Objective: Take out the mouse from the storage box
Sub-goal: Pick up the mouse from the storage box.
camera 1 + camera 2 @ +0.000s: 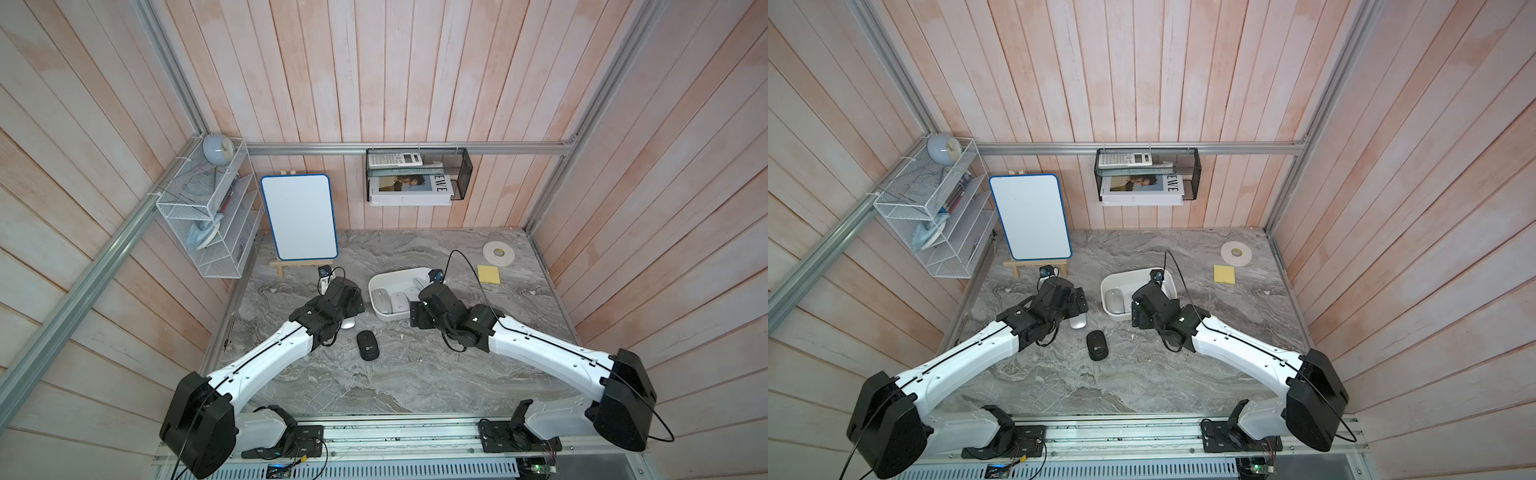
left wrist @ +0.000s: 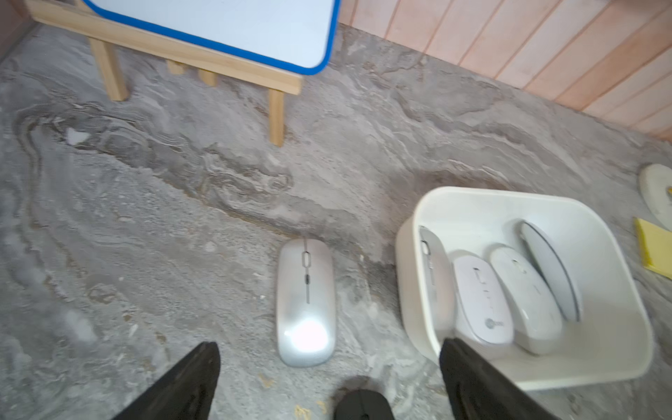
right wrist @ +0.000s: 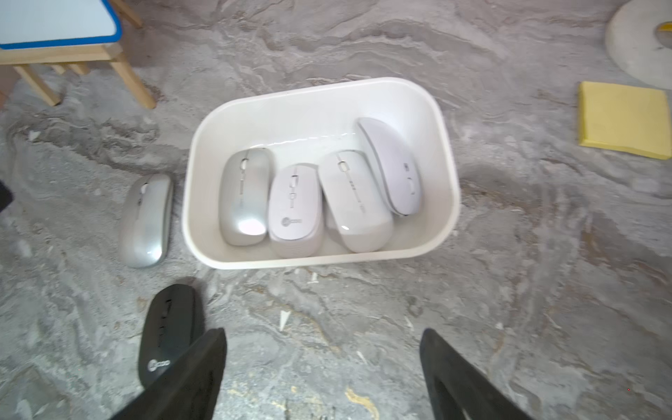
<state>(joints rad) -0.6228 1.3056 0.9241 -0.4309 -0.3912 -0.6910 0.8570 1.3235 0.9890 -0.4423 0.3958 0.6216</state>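
Stands partway through, with a silver oval plastic mouse (image 2: 305,302) and a black oval mouse (image 3: 169,334) out on the grey marbled tabletop (image 1: 374,386) near the shallow white plastic storage box (image 3: 316,262), four pale mice (image 3: 295,207) left inside, left gripper (image 2: 329,347) and right gripper (image 3: 323,334) both spread, empty.

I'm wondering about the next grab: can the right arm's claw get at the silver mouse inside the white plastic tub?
Probably yes. The right claw is open near the lidless white plastic tub; the silver oval mouse lies uncovered, though snug beside a white mouse.
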